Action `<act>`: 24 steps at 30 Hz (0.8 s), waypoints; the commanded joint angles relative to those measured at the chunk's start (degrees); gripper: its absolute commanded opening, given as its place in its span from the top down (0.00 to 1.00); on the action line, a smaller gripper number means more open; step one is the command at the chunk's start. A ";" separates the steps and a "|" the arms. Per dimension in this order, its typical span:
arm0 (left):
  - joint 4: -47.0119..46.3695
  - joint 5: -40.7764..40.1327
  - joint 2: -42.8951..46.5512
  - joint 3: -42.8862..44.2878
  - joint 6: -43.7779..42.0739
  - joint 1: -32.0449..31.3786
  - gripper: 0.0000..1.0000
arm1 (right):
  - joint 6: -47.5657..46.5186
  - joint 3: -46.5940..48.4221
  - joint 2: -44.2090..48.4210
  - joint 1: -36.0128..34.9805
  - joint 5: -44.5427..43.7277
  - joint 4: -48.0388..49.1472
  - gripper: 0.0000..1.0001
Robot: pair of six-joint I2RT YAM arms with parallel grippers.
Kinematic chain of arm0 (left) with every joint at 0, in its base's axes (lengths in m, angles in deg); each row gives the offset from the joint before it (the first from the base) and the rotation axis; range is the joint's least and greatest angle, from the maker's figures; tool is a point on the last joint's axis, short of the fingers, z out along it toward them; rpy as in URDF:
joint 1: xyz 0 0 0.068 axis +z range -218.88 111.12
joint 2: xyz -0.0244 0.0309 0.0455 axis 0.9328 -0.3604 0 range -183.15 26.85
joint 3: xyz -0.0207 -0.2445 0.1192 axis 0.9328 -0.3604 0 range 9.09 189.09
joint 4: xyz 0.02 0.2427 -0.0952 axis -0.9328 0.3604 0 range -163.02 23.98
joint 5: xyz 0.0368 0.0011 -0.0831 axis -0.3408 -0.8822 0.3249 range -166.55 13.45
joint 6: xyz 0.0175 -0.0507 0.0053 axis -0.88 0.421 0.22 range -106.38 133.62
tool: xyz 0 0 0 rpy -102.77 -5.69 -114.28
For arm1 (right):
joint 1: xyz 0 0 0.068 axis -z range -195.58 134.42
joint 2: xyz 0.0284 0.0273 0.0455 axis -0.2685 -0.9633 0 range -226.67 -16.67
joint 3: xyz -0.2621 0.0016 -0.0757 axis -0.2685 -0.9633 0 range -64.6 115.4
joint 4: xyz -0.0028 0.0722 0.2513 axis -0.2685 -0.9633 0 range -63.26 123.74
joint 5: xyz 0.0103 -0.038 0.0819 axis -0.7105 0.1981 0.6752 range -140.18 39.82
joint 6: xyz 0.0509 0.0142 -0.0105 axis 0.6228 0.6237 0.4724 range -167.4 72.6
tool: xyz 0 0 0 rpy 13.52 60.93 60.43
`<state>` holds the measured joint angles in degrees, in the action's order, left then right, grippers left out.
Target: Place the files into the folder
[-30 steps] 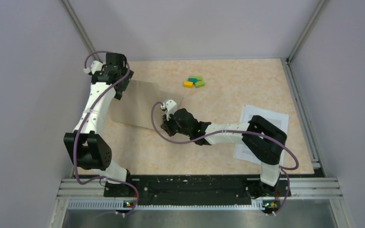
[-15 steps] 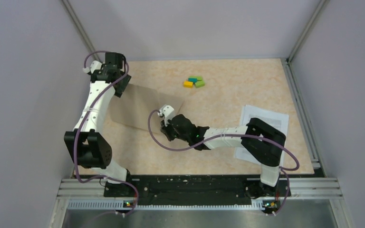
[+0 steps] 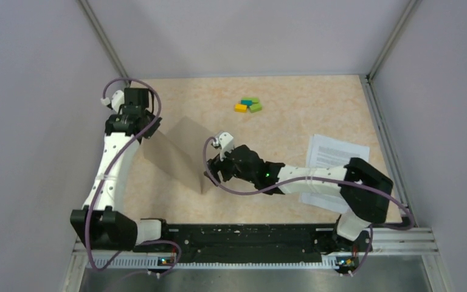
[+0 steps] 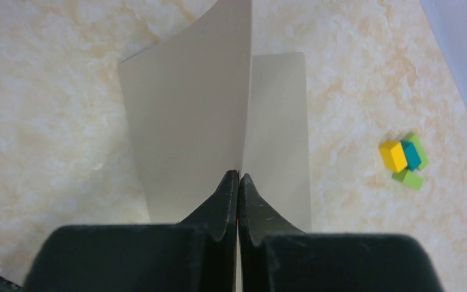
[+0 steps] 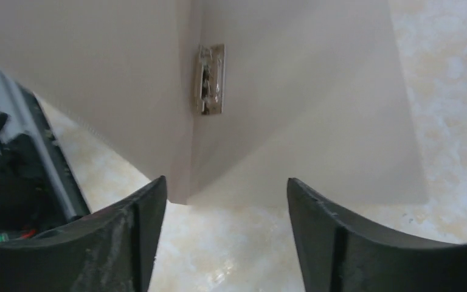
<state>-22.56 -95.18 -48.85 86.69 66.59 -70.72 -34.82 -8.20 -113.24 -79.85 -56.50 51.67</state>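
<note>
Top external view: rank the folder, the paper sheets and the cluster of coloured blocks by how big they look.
1. The folder and the paper sheets look alike. The right arm covers part of the sheets and the folder stands partly open, so they stay unranked.
2. The coloured blocks are clearly smallest.

Robotics laboratory cell: grey partition walls and aluminium frame posts enclose a beige tabletop; two cabled robot arms mount on a black base rail.
</note>
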 commanded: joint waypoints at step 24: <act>-33.17 30.61 14.54 -17.40 -8.58 -11.65 1.00 | 14.77 -5.71 27.23 11.66 -1.39 -23.92 0.13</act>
<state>-44.53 -66.66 -34.93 71.52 58.74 -83.62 -21.75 -13.62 -86.08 -69.01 -57.22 28.92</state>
